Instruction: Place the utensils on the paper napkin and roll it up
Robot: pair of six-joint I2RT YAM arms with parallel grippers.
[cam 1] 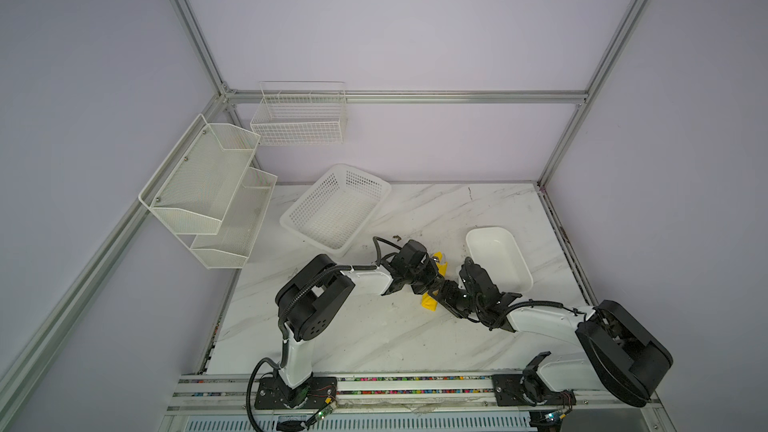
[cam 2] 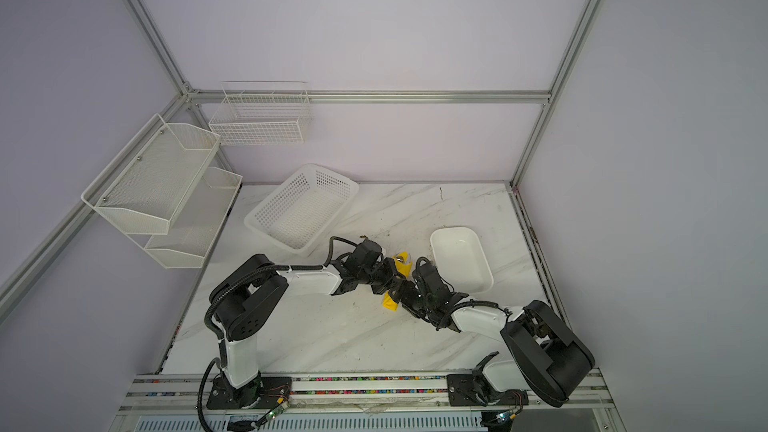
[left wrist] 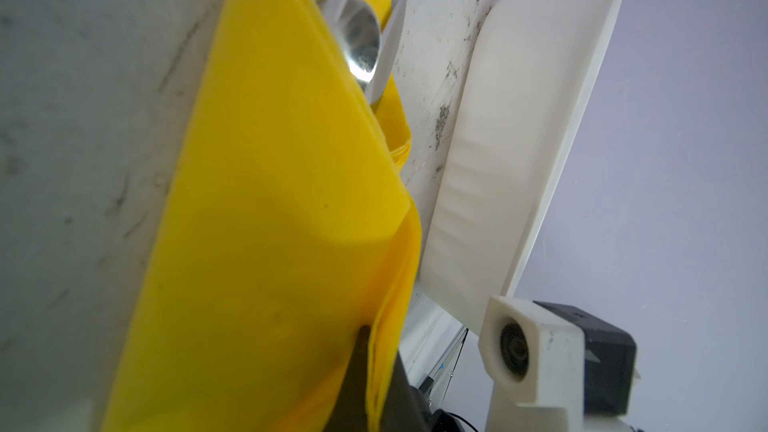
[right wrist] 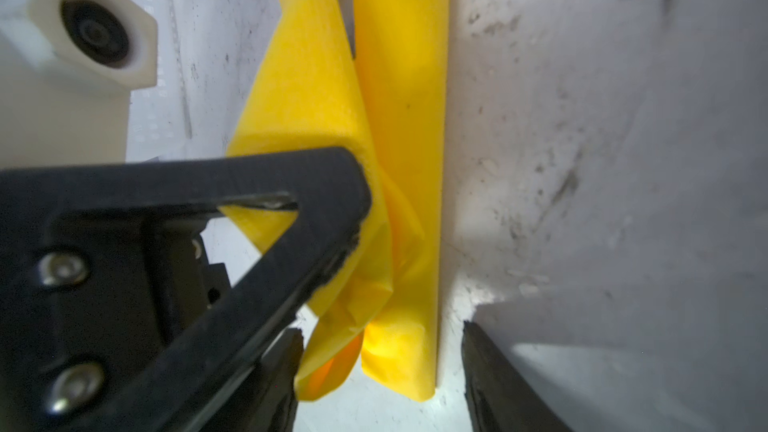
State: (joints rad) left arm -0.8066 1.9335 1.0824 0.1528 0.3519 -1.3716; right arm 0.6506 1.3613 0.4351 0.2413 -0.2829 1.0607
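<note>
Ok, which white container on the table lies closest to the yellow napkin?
The smooth, solid-walled tray right of the napkin; the perforated basket lies farther off, back-left.

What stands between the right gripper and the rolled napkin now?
Nothing visible: the paper napkin lies between the fingers of the open right gripper. The left gripper, shut on the napkin's loose flap, crowds one side.
</note>
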